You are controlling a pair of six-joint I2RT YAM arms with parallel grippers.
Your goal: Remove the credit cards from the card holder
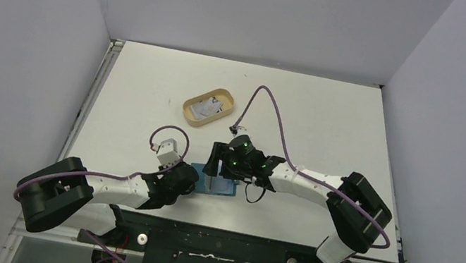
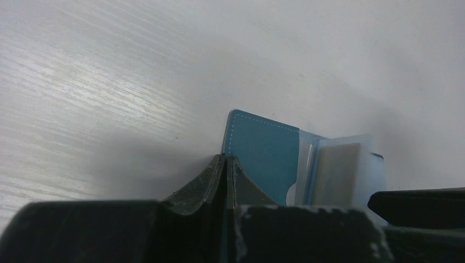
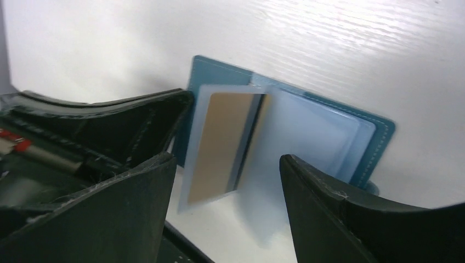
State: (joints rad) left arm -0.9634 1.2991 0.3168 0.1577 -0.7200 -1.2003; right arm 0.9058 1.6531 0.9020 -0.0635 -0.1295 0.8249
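Pinning the card holder (image 2: pixel 263 159) with our clenched left gripper (image 2: pixel 226 161), we held the right gripper (image 3: pixel 227 161) spread around a credit card (image 3: pixel 219 139).

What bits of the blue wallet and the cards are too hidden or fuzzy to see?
Top view: the card holder is mostly under the arms; the tray's contents are too small.
Left wrist: the left claw hides the holder's near edge.
Right wrist: a cloudy sleeve blurs the card's print.
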